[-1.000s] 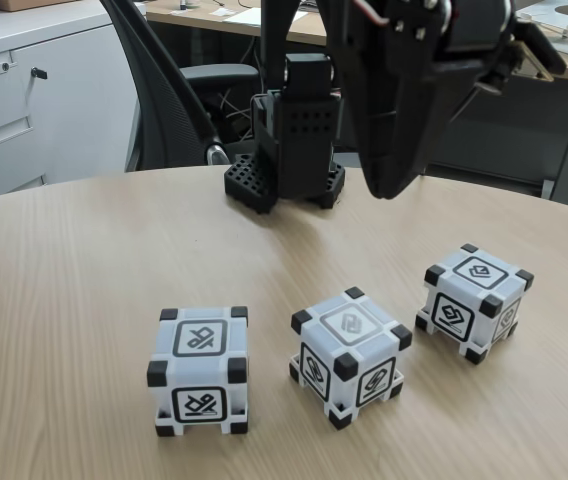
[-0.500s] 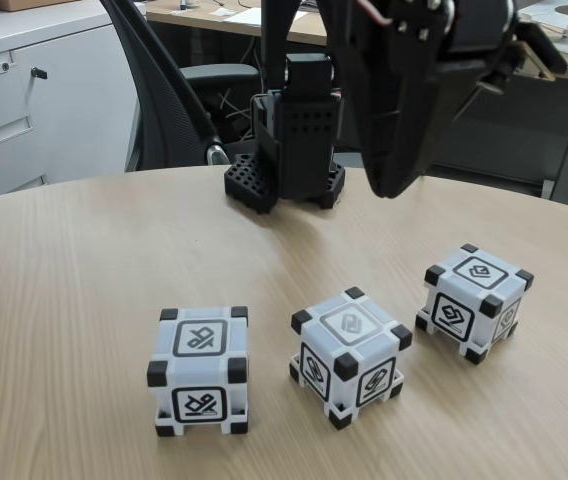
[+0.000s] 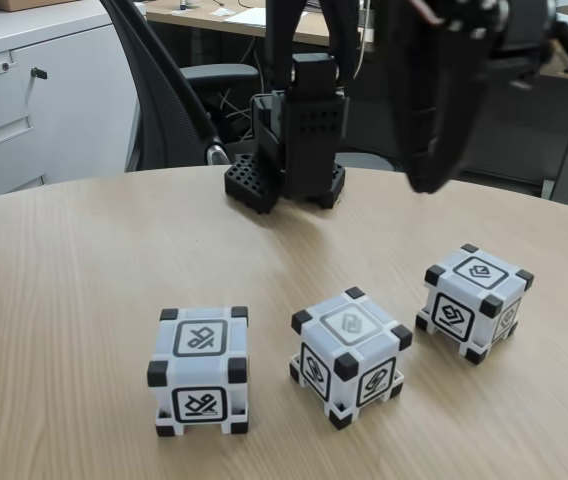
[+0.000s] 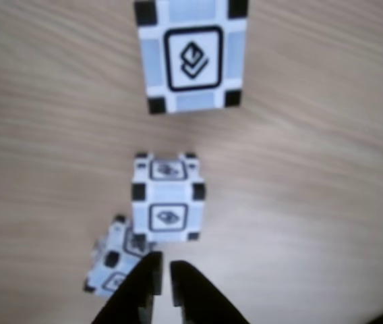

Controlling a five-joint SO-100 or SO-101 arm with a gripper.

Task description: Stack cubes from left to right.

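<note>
Black gripper [image 4: 163, 283] hanging in the air above the wooden table [image 3: 74, 260], fingers almost together with a thin gap, holding nothing, base cut off by the other view's bottom edge. Blurring in the fixed view, tip [image 3: 431, 180] dark and hard to read. Sitting apart in a row: left cube [image 3: 200, 370], middle cube [image 3: 349, 356], right cube [image 3: 473, 301].

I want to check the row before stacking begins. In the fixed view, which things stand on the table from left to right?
Left cube → middle cube → right cube. All three stand apart on the wooden table, none stacked yet.
</note>
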